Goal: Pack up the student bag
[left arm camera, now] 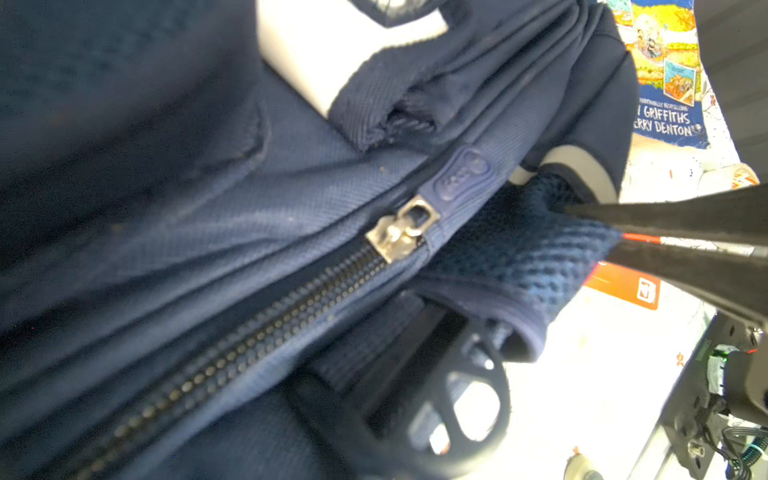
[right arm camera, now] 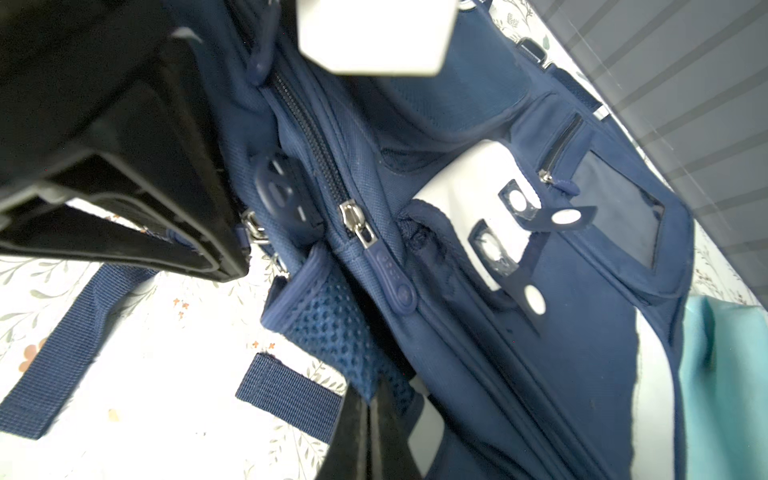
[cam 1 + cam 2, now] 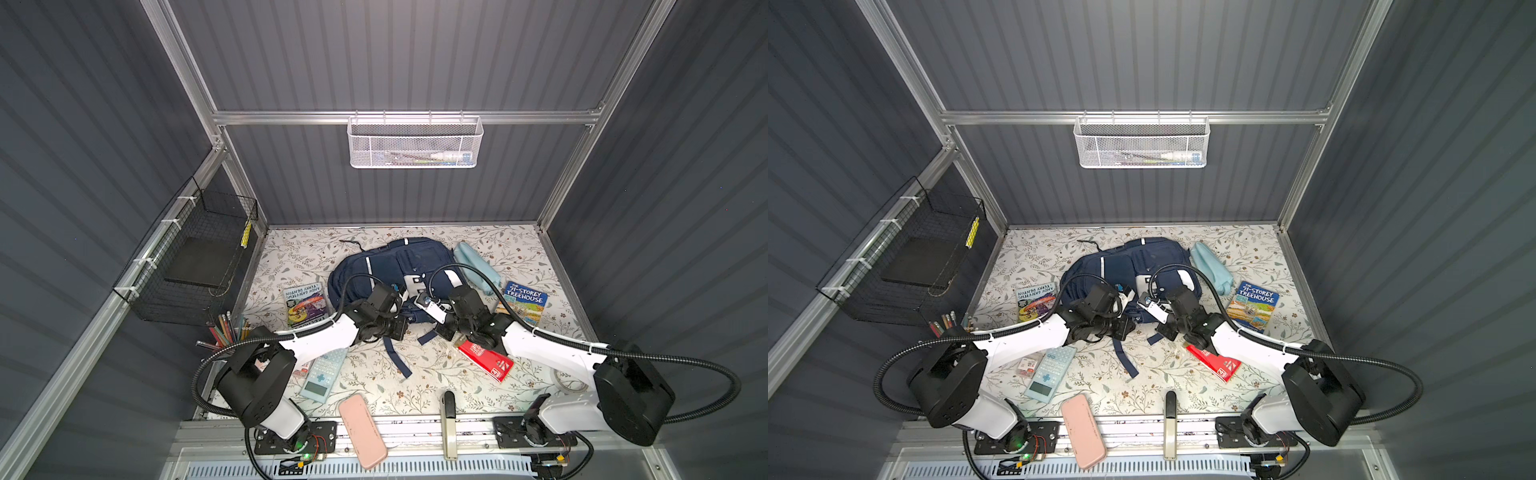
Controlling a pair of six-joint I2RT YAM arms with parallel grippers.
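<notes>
The student bag's [image 3: 374, 266] mesh pocket [image 2: 328, 324], at its 5 o'clock edge, is clamped between the right fingers [image 2: 353, 432]. The left fingers [image 2: 208, 257], nearly closed, sit just beside it. A blue pouch [image 3: 476, 262] lies at 2 o'clock.

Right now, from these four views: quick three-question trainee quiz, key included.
1. True or false: the pink case is packed inside the student bag.
2. The right gripper is shut on: A a pencil, B the bag's mesh pocket, C the tape roll.
3. Fill in: in both top views the calculator lies on the ___ half of the table.
Key: 1 false, it lies outside the bag, at the near edge. 2 B. 3 left.
</notes>
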